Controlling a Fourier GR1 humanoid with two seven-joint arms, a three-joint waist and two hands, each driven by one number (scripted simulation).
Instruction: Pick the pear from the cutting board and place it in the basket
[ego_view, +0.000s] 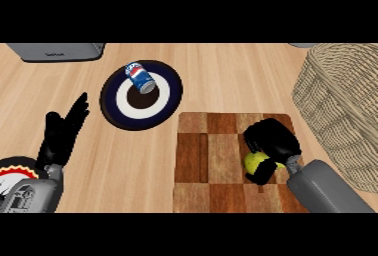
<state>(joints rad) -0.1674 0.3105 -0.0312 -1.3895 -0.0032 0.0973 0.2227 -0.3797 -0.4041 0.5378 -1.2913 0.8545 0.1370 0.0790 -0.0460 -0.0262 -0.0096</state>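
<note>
A yellow-green pear (255, 161) lies on the checkered wooden cutting board (210, 165) at the lower middle. My right hand (272, 140) covers the pear from the right, with its fingers and thumb curled round it, so only the pear's left side shows. The woven wicker basket (338, 95) stands at the right edge, just beyond the board. My left hand (63, 132) rests open at the lower left with its fingers pointing up, away from the board.
A dark blue and white plate (122, 102) sits left of the board's far end with a blue soda can (139, 77) lying on it. A grey appliance (55, 51) stands at the top left. A round red-and-white object (15, 172) shows at the lower left edge.
</note>
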